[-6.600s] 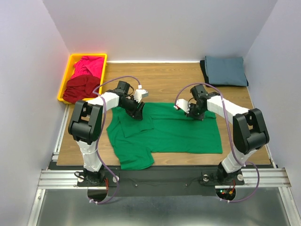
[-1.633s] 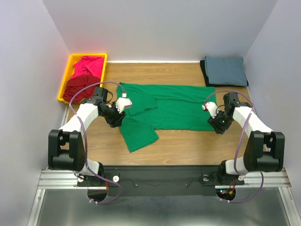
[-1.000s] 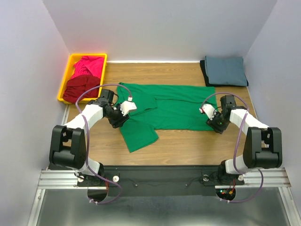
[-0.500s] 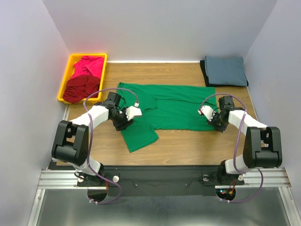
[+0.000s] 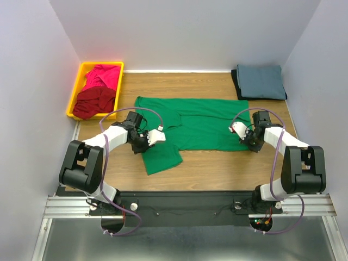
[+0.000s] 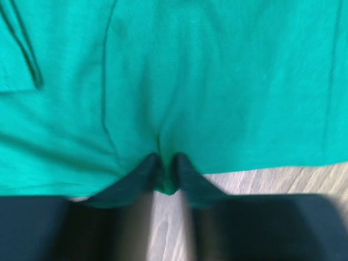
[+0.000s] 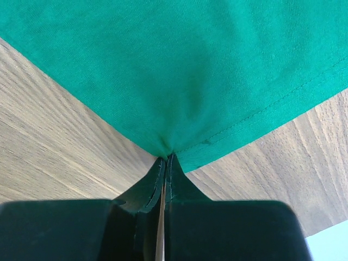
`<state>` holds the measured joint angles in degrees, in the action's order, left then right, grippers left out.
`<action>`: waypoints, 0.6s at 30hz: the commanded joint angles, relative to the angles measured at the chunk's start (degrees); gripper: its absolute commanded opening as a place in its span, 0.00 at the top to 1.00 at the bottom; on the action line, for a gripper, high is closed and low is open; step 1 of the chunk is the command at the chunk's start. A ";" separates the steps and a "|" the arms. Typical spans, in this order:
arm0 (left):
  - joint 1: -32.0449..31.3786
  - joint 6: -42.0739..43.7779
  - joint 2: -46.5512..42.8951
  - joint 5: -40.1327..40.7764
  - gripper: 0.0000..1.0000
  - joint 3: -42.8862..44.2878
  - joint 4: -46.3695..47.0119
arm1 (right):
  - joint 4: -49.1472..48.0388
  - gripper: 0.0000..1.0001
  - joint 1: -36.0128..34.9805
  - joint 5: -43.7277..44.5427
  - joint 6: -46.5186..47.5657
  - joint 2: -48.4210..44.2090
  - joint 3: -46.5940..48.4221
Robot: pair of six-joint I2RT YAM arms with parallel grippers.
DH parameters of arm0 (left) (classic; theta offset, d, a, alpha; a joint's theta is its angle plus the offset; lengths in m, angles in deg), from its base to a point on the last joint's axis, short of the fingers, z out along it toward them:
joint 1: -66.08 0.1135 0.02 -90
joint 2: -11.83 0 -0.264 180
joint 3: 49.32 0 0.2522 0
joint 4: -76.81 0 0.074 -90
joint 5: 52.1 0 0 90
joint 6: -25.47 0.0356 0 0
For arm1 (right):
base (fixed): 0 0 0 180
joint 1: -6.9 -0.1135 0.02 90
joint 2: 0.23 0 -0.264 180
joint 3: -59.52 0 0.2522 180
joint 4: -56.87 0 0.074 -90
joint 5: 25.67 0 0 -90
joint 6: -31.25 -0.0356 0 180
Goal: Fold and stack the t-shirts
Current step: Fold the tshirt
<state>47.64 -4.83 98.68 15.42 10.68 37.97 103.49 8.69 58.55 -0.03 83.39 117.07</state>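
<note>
Top external view: a yellow bin (image 5: 82,68) stands beyond and to the left of the left gripper (image 5: 144,142), well apart from it, and holds two crumpled shirts, a pink shirt (image 5: 103,76) in its far half and a dark red shirt (image 5: 95,102) in its near half. A folded blue-grey shirt (image 5: 261,81) lies beyond the right gripper (image 5: 249,140) in the far corner of the table (image 5: 217,163), with the edge of a black shirt (image 5: 235,84) showing at its left side. Between the two grippers a green shirt (image 5: 201,122) lies flat on the wood, stretched sideways as a long band with one lengthwise crease; one sleeve lies folded over the body just beyond the left gripper, and another flap of cloth spreads toward the near edge beside that gripper. Left wrist view: the fingers of the left gripper (image 6: 166,166) are nearly closed and pinch a small tuck at the edge of the green shirt (image 6: 217,81), with bare wood just behind the tips. Right wrist view: the fingers of the right gripper (image 7: 165,160) are pressed together on a corner of the green shirt (image 7: 179,70), whose stitched hem runs away to the right; the cloth puckers at the pinch and fans out smooth ahead of the tips over the table (image 7: 54,125).
</note>
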 commanded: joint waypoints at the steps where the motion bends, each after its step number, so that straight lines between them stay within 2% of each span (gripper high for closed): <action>1: -0.46 2.08 -0.96 2.18 0.83 -3.26 -5.06 | 0.44 1.00 0.15 1.74 1.05 0.51 -1.25; 5: -0.55 2.00 -6.42 0.25 0.99 -2.91 -10.15 | 3.43 0.99 0.15 2.09 1.75 -3.70 -1.95; 12: -0.55 1.64 -16.35 -2.65 1.00 -1.77 -20.17 | 12.39 0.99 0.24 1.56 3.85 -13.55 -1.61; 18: -0.29 1.38 -16.19 -3.35 1.00 2.70 -22.55 | 15.83 1.00 0.59 0.78 4.30 -12.43 3.13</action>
<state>47.29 -3.52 82.02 13.91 9.09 20.40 115.86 8.71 59.42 3.07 69.53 115.73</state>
